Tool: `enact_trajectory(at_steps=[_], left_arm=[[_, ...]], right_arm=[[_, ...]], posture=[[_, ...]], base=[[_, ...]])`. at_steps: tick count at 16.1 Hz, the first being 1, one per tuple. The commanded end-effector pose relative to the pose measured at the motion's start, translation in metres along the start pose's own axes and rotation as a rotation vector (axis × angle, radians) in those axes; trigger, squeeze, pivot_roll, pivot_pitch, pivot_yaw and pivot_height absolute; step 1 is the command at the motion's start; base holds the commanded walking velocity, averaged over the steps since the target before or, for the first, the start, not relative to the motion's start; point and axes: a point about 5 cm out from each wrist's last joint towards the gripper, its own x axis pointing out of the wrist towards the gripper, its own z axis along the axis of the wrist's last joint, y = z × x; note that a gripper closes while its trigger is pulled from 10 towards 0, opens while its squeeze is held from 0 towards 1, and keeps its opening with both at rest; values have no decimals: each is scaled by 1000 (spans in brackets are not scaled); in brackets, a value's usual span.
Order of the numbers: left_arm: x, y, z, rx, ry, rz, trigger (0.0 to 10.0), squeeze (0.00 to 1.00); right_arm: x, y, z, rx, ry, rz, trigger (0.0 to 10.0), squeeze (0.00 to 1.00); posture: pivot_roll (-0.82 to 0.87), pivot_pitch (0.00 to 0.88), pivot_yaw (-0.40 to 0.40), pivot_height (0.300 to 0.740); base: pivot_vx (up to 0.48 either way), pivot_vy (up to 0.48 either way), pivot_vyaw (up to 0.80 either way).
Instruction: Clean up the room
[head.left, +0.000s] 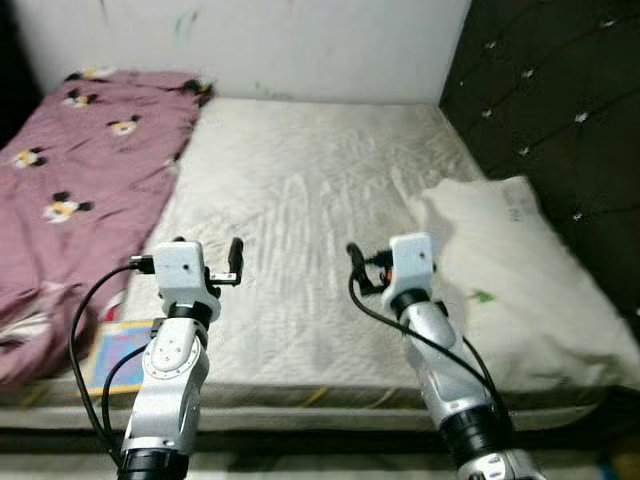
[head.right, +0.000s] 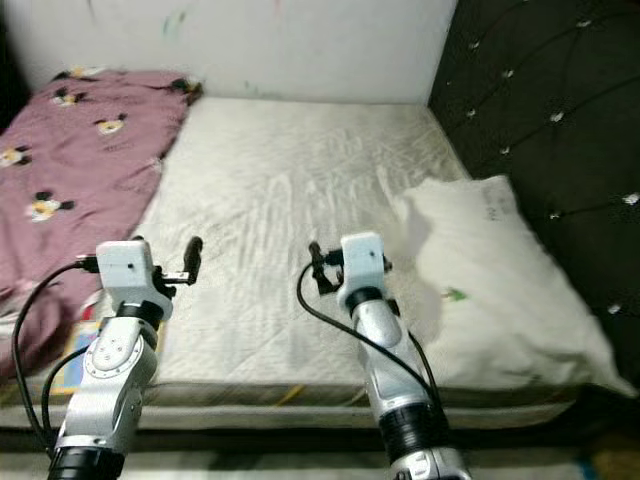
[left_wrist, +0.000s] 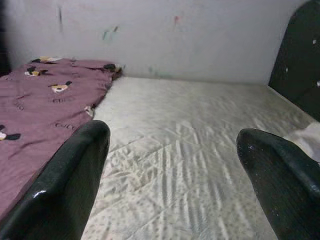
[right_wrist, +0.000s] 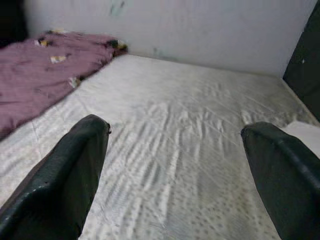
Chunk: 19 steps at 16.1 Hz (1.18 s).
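Observation:
A bare white mattress (head.left: 300, 190) lies in front of me. A crumpled purple blanket (head.left: 70, 170) with cartoon mouse prints covers its left side. A white pillow (head.left: 520, 280) lies on the right side, by the headboard. My left gripper (head.left: 215, 262) is held up over the front left part of the mattress, open and holding nothing. Over the front middle, just left of the pillow, my right gripper (head.left: 375, 265) is also open and holds nothing. The wrist views look between the spread fingers (left_wrist: 65, 175) (right_wrist: 60, 170) across the mattress to the wall.
A black tufted headboard (head.left: 560, 90) stands along the right side and a white wall (head.left: 250, 40) at the back. A colourful flat item (head.left: 120, 350) sticks out at the mattress's front left corner, beside the blanket's edge.

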Motion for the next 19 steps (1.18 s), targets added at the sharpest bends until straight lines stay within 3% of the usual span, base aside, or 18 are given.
enact_trajectory(at_steps=[1, 3, 8, 16, 19], left_arm=[[0, -7, -2, -3, 11, -19, 10000, 0], [1, -9, -4, -10, 21, -18, 10000, 0], [3, -7, -1, -11, 13, -16, 10000, 0], [0, -12, 4, -32, -25, -87, 10000, 0], [-1, -13, 4, -42, -28, -98, 10000, 0]], right_arm=[[-2, -9, -6, -6, 24, -23, 10000, 0], [2, -7, -7, 61, 45, -65, 10000, 0], [6, 8, -5, 67, 20, -56, 10000, 0], [7, 2, -5, 99, 7, -70, 10000, 0], [7, 3, -6, 96, 10, -67, 10000, 0]], posture=[[20, 35, -12, 740], [18, 27, -9, 740], [38, 45, -13, 740], [36, 52, -17, 740], [37, 51, -14, 740]], base=[[0, 480, 0], [0, 480, 0], [0, 439, 0], [0, 0, 0], [267, 0, -688]])
